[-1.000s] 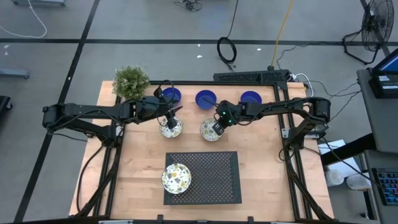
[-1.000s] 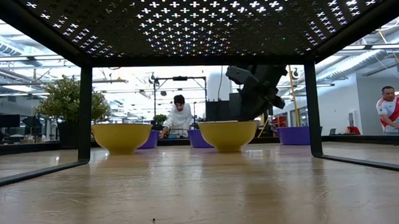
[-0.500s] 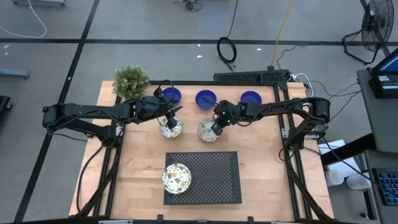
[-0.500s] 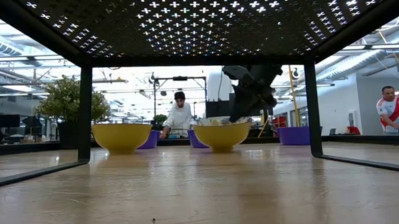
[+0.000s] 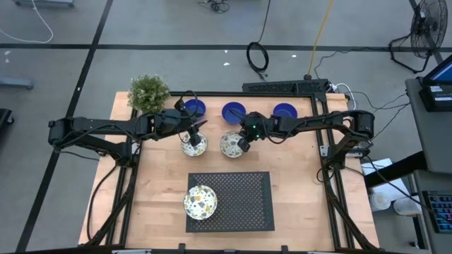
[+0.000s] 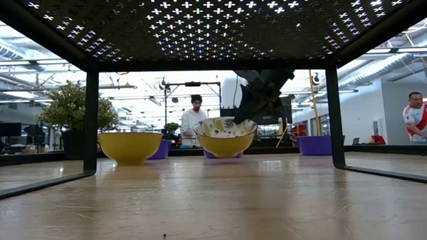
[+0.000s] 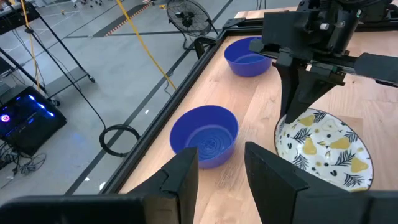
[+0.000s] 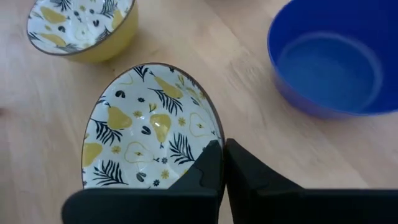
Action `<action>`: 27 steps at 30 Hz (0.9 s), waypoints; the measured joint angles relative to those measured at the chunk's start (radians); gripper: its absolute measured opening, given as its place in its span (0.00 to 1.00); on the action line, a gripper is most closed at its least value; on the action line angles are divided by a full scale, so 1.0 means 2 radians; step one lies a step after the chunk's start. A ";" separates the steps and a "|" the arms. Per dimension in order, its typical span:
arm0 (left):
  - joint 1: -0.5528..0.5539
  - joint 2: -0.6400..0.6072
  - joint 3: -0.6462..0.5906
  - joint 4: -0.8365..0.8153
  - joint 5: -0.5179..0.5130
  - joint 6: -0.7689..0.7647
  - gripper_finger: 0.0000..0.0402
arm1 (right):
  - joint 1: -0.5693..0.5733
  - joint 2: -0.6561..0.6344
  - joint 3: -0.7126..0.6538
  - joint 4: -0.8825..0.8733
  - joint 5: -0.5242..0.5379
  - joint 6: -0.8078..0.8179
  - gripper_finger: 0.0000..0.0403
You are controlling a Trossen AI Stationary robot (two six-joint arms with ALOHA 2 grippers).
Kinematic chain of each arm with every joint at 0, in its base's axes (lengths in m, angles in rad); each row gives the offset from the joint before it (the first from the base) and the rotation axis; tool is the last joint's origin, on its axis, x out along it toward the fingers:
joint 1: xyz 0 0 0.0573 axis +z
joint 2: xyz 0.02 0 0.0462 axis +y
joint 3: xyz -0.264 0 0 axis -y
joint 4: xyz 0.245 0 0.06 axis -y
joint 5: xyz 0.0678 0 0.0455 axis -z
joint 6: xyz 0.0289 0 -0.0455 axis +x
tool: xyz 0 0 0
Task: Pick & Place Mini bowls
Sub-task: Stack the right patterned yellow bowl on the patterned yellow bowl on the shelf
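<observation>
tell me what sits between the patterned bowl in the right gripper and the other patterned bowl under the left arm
Nothing: in the high view, bare wooden table separates the lifted patterned bowl in the right gripper from the resting patterned bowl.

Grey floor (image 5: pixel 176 63) with a standing fan (image 5: pixel 426 32) surrounds the table.
</observation>
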 joint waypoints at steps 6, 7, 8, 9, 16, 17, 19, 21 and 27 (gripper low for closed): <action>0.000 0.000 0.000 0.000 0.000 0.000 0.34 | 0.009 0.000 0.000 0.011 0.055 -0.034 0.00; 0.000 0.000 0.000 0.000 0.000 0.000 0.34 | 0.013 0.000 0.000 0.013 0.072 -0.043 0.00; 0.000 0.000 0.000 0.000 0.000 0.000 0.34 | 0.017 0.000 0.000 0.016 0.085 -0.051 0.00; 0.000 0.000 0.000 0.000 0.000 0.000 0.34 | 0.020 0.000 0.000 0.020 0.095 -0.058 0.00; 0.000 0.000 0.000 0.000 0.000 -0.007 0.34 | 0.036 0.000 0.000 0.055 0.116 -0.089 0.00; 0.000 0.000 0.000 0.000 0.000 -0.009 0.34 | 0.038 0.000 0.000 0.062 0.120 -0.094 0.00; 0.000 0.000 0.000 0.000 0.003 -0.012 0.34 | 0.044 0.000 0.000 0.077 0.134 -0.104 0.00; 0.000 0.000 0.000 0.000 0.012 -0.016 0.34 | 0.050 0.000 0.000 0.088 0.152 -0.116 0.00; 0.000 0.000 0.000 -0.002 0.017 -0.047 0.34 | 0.064 -0.001 0.000 0.121 0.205 -0.154 0.00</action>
